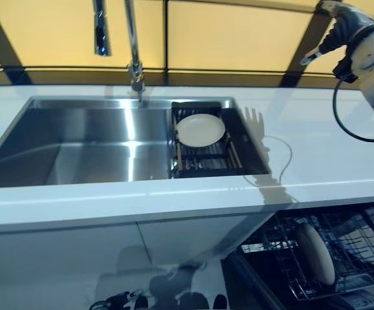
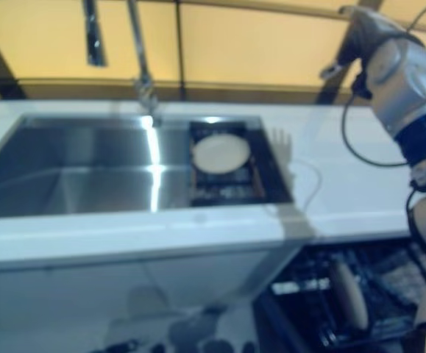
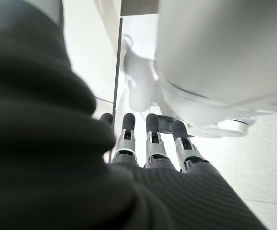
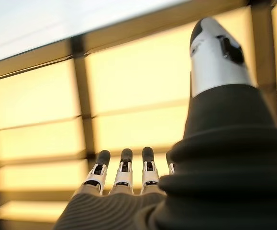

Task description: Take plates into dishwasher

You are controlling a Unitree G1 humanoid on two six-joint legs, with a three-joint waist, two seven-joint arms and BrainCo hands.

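Observation:
A round white plate [image 1: 200,129] lies flat on a dark rack [image 1: 206,160] at the right end of the steel sink [image 1: 83,148]. A second plate [image 1: 319,254] stands on edge in the open dishwasher's wire basket [image 1: 367,236] at the lower right, below the counter. My right hand [image 1: 339,20] is raised high at the upper right, above the counter and well away from both plates. Its fingers [image 4: 124,175] are straight, holding nothing, against the yellow wall panels. My left hand [image 3: 152,148] is low in front of the counter, with straight fingers and nothing in it.
A tall chrome faucet [image 1: 134,51] rises behind the sink's middle. White countertop [image 1: 329,155] runs around the sink and out to the right. White cabinet fronts [image 1: 109,252] sit under the counter, left of the dishwasher.

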